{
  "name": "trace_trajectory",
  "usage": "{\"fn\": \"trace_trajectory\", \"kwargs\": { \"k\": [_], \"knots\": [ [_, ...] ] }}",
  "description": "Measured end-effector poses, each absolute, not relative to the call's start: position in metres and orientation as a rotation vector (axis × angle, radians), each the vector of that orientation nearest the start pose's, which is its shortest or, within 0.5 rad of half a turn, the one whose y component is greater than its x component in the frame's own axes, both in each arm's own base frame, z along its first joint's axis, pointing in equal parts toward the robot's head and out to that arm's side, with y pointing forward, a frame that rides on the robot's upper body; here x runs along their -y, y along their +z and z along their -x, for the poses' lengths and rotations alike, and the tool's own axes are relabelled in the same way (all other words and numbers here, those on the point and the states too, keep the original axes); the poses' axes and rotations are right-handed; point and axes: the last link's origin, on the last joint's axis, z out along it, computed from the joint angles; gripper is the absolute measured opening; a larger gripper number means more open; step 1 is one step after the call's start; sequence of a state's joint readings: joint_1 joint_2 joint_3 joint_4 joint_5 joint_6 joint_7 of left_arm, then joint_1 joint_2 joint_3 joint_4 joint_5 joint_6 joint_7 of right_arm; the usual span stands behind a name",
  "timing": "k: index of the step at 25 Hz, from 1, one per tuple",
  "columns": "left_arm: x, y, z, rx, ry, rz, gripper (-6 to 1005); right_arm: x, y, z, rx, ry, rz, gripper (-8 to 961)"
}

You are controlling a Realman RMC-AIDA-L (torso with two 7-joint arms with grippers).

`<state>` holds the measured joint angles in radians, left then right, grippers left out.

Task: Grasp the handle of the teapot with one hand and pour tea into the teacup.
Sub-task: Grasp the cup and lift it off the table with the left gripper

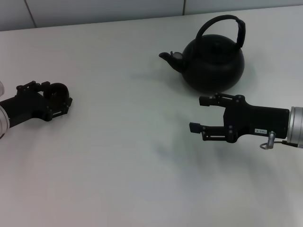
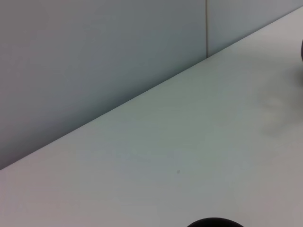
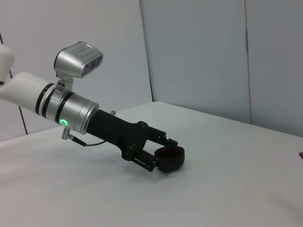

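The black teapot stands at the back right of the white table, its spout pointing left. Its arched handle stands upright, with a thicker sleeve on the right side. My right gripper is open and empty, just in front of the teapot and apart from it, pointing left. The small black teacup sits at the far left between the fingers of my left gripper, low on the table. The right wrist view shows the left gripper closed around the teacup. The cup's rim shows in the left wrist view.
The white table stretches between the two arms. A grey panelled wall runs along the table's far edge, close behind the teapot.
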<state>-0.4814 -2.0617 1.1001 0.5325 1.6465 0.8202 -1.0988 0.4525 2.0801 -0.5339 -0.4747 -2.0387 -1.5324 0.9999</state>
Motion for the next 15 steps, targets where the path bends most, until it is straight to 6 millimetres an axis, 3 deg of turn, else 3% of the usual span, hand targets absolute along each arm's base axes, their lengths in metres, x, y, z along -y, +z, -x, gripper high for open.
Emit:
{"fn": "trace_trajectory", "kwargs": {
  "k": [10,15],
  "knots": [
    [-0.372,-0.029,0.309,0.484,-0.233,2.384,697,-0.293,-0.019,-0.306,-0.478,0.700,2.622,817],
    [-0.368,-0.041,0.282,0.430,-0.361,2.493,701,-0.293,-0.020,-0.306,-0.482,0.696,2.620,818]
  ]
}}
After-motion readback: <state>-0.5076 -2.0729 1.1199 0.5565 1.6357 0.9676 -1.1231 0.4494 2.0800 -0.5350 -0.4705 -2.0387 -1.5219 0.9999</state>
